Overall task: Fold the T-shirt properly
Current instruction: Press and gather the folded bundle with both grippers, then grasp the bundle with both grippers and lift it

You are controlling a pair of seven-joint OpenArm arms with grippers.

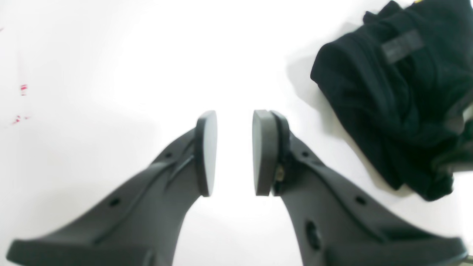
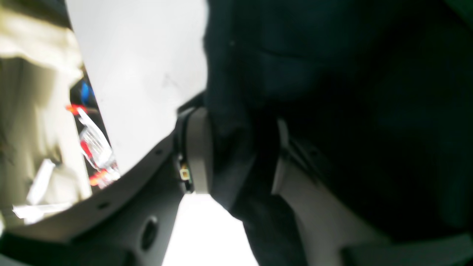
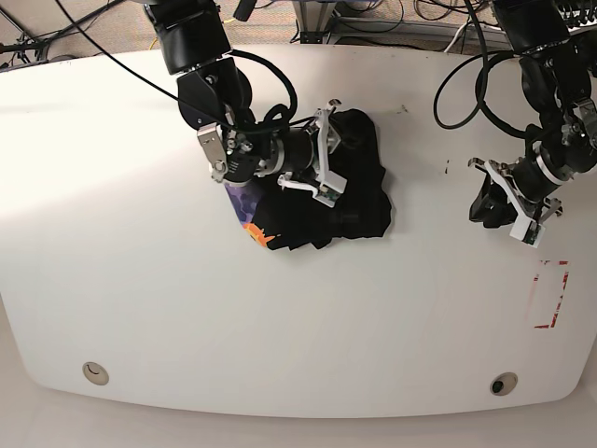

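T-shirt (image 3: 322, 201) lay bunched in heap on table (image 3: 140, 280); no fold made, whole job left. Right gripper (image 2: 240, 155) pinched shirt cloth. Left gripper (image 1: 234, 151) apart, holding nothing, beside shirt.

A white tabletop (image 3: 298, 317) with rounded corners fills the base view. Near its right edge sits a red rectangular outline (image 3: 549, 295). Two small round fittings (image 3: 93, 372) lie near the front edge. Black cables (image 3: 462, 89) trail over the far side.
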